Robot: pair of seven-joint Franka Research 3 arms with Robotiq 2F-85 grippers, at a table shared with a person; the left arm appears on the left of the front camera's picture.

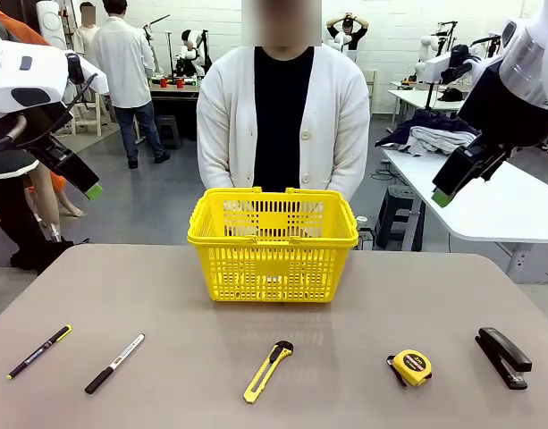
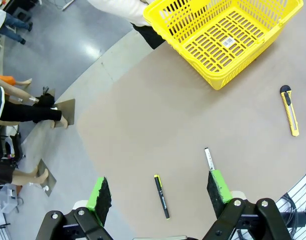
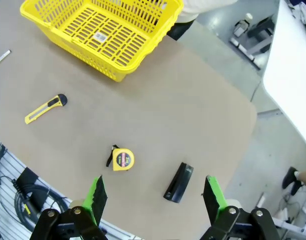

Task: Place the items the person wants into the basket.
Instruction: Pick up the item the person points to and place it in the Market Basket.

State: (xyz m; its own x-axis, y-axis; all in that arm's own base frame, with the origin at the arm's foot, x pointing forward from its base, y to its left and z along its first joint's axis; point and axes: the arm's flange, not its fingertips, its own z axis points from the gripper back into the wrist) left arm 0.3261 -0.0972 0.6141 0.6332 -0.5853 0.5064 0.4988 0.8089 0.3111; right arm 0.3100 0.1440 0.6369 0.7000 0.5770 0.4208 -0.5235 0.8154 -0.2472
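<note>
Front view, table [image 1: 184,304] read as a dial, 12 o'clock toward the person [image 1: 282,116]; basket [image 1: 256,273] is sitting upright at 12 o'clock near the far edge, directly in front of the person.

Tools are lying flat in a row along the near edge, each apart from its neighbours and well apart from the basket; pen [image 1: 39,351] at 8 o'clock; marker [image 1: 114,363] near it on its 3 o'clock side; utility knife [image 1: 268,370] at 6 o'clock, black tip pointing toward the basket; tape measure [image 1: 411,366] at 5 o'clock; stapler [image 1: 503,357] at 4 o'clock.

Left gripper [image 2: 157,187] is hovering well above the table on the 9 o'clock side; claw released, jaws spread wide, grasping nothing; in its wrist view the pen is lying on the table below, between the green pads.

Right gripper [image 3: 154,192] is hovering well above the 3 o'clock side; claw released, jaws wide, grasping nothing; tape measure and stapler are lying below it.
</note>
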